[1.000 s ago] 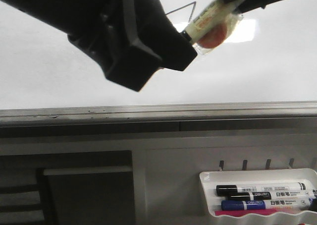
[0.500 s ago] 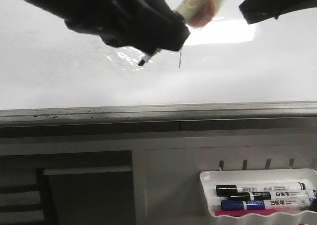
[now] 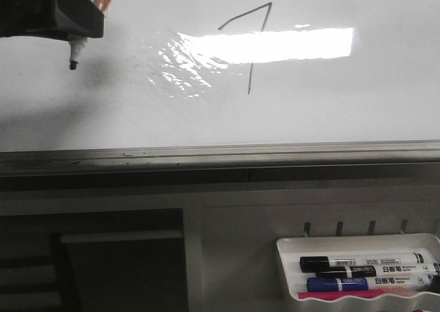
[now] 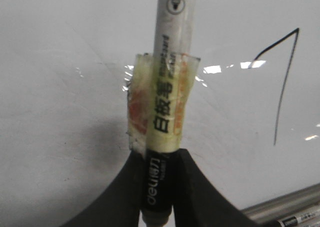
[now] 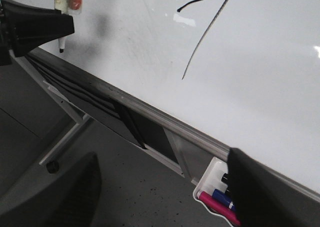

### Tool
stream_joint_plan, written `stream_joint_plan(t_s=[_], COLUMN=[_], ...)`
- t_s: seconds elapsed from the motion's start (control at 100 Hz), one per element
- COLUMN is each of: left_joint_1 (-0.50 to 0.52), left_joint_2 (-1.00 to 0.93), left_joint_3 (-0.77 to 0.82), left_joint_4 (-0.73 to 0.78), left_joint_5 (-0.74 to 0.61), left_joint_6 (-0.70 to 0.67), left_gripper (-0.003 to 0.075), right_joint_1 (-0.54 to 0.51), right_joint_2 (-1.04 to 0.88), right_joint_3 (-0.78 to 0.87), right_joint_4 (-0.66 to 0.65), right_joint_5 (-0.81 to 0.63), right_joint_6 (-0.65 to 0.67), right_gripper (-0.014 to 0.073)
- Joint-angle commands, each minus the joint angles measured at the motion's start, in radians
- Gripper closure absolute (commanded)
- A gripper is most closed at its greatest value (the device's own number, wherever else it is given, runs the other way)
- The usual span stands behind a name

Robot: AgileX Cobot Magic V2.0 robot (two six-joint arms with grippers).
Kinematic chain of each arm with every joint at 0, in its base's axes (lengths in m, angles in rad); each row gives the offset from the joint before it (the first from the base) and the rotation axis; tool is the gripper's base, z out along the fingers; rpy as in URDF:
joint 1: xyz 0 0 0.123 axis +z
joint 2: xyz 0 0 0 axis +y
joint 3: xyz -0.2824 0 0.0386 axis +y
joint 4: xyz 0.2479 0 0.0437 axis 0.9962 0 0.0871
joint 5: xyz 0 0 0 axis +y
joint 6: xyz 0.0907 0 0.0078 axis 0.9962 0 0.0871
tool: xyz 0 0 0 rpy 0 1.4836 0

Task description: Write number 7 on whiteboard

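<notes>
On the whiteboard, near its upper middle in the front view, stood the number 7, drawn in thin dark line: a slanted top stroke rising to the right, then a long downstroke leaning slightly left. A bright rectangular glare crossed the figure, with wrinkled reflections beside it. The board's grey metal bottom edge ran across the whole view.

At the upper left corner of the front view, well apart from the 7, the left end effector held a marker with its dark tip pointing downward, close to the board surface; whether the tip touched could not be told. In the left wrist view, the two black fingers pressed against either side of the marker's black end, and yellowish tape was wrapped around its white barrel.

The right end effector showed only as two dark, blurred fingers in its own wrist view, spread wide with nothing between them.

Below the board at lower right, a white marker tray hung, holding a black marker, a blue marker and a pink item.
</notes>
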Motion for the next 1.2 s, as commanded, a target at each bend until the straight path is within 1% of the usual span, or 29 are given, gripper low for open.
stream_joint_plan(t_s=[0.0, 0.15, 0.26, 0.34, 0.57, 0.6, 0.67, 0.68, 0.69, 0.72, 0.74, 0.79, 0.86, 0.93, 0.98, 1.1, 1.19], left_joint_1=[0.027, 0.076, 0.105, 0.116, 0.116, 0.116, 0.116, 0.116, 0.116, 0.116, 0.116, 0.116, 0.116, 0.116, 0.116, 0.116, 0.116], left_joint_2=[0.033, 0.119, 0.159, 0.179, 0.189, 0.189, 0.189, 0.189, 0.189, 0.189, 0.189, 0.189, 0.185, 0.172, 0.156, 0.093, 0.022], left_joint_3=[-0.066, -0.13, -0.16, -0.17, -0.179, -0.179, -0.179, -0.179, -0.179, -0.179, -0.179, -0.179, -0.179, -0.179, -0.179, -0.169, -0.15], left_joint_4=[0.01, 0.004, 0.004, 0.004, 0.003, 0.003, 0.003, 0.003, 0.003, 0.003, 0.003, 0.003, 0.003, 0.003, 0.003, 0.003, 0.003], left_joint_5=[-0.014, -0.012, 0.052, 0.082, 0.083, 0.085, 0.097, 0.099, 0.099, 0.102, 0.105, 0.107, 0.109, 0.107, 0.101, 0.099, 0.097], left_joint_6=[-0.024, -0.041, -0.041, -0.041, -0.041, -0.041, -0.041, -0.041, -0.041, -0.041, -0.041, -0.041, -0.041, -0.014, 0.011, 0.081, 0.108], left_gripper=[0.0741, 0.0741, 0.0741, 0.0741, 0.0731, 0.0714, 0.064, 0.0611, 0.0611, 0.0556, 0.0533, 0.0437, 0.0325, 0.0253, 0.0234, 0.0235, 0.0235], right_joint_1=[-0.005, -0.005, -0.005, -0.005, -0.005, -0.005, -0.005, -0.005, -0.005, -0.005, -0.005, -0.005, -0.005, -0.005, -0.005, -0.005, -0.005], right_joint_2=[-0.011, -0.009, -0.009, -0.009, -0.009, -0.009, -0.009, -0.009, -0.009, -0.009, -0.009, -0.009, -0.009, -0.009, -0.015, -0.023, -0.028], right_joint_3=[-0.022, -0.022, -0.022, -0.022, -0.022, -0.022, -0.022, -0.022, -0.022, -0.022, -0.022, -0.022, -0.022, -0.022, -0.022, -0.022, -0.022], right_joint_4=[0.048, 0.052, 0.052, 0.052, 0.052, 0.052, 0.052, 0.054, 0.054, 0.054, 0.057, 0.068, 0.075, 0.099, 0.121, 0.16, 0.225], right_joint_5=[-0.039, -0.036, -0.036, -0.036, -0.037, -0.037, -0.037, -0.037, -0.037, -0.037, -0.037, -0.037, -0.033, -0.033, -0.038, -0.059, -0.08], right_joint_6=[0.002, 0.002, 0.002, 0.002, 0.002, 0.002, 0.002, 0.002, 0.002, 0.002, 0.002, 0.002, 0.002, 0.002, 0.002, 0.002, 0.002], right_gripper=[0.0123, 0.0123, 0.0124, 0.0124, 0.0123, 0.0124, 0.0124, 0.0123, 0.0123, 0.0124, 0.0123, 0.0124, 0.0124, 0.0125, 0.0125, 0.0125, 0.0125])
